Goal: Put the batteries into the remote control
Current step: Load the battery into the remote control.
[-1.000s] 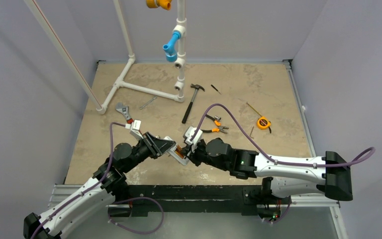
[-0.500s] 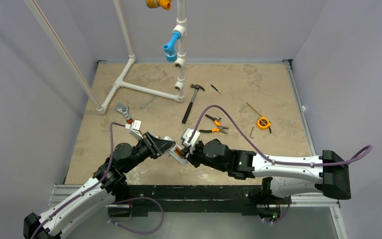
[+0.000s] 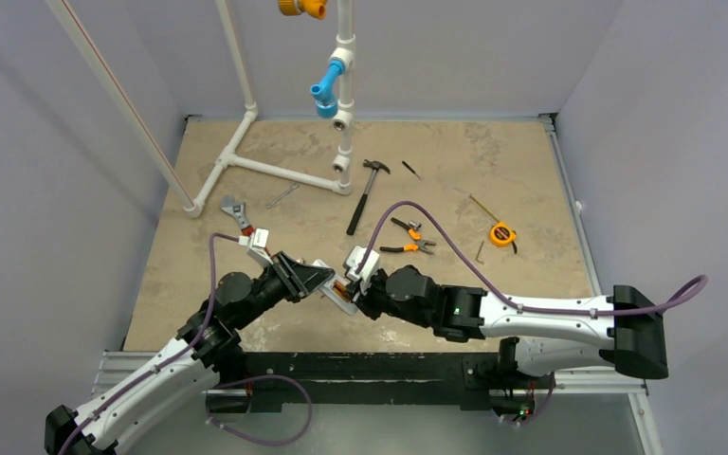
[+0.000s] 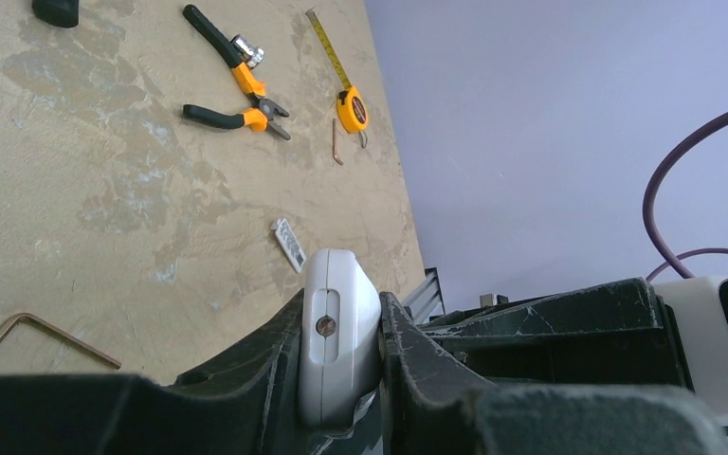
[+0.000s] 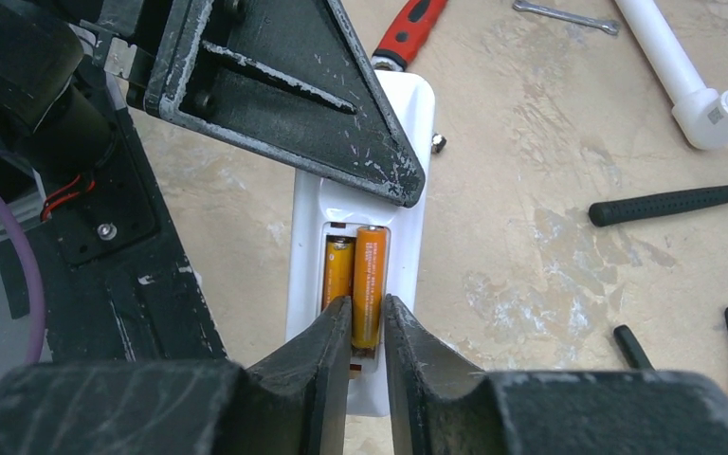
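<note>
My left gripper [image 3: 326, 282] is shut on the white remote control [image 3: 337, 295] and holds it well above the table, back side up. In the left wrist view the remote's end [image 4: 339, 332] sits clamped between the jaws. In the right wrist view the remote [image 5: 408, 123] shows its open recess with two orange batteries side by side. The left battery [image 5: 337, 270] lies lower in the recess. My right gripper [image 5: 367, 313] is opening at the lower end of the right battery [image 5: 371, 265], which sits a little higher. The left gripper's black finger [image 5: 275, 85] covers the remote's far part.
Orange-handled pliers [image 3: 408, 237], a yellow tape measure [image 3: 502, 233], a hammer [image 3: 368, 190], a wrench [image 3: 237, 213] and a white PVC pipe frame [image 3: 275, 171] lie further back. An Allen key [image 4: 47, 332] and a small grey strip [image 4: 289, 244] lie near the remote.
The right arm has edged slightly left toward the remote. The left arm and the remote have not moved.
</note>
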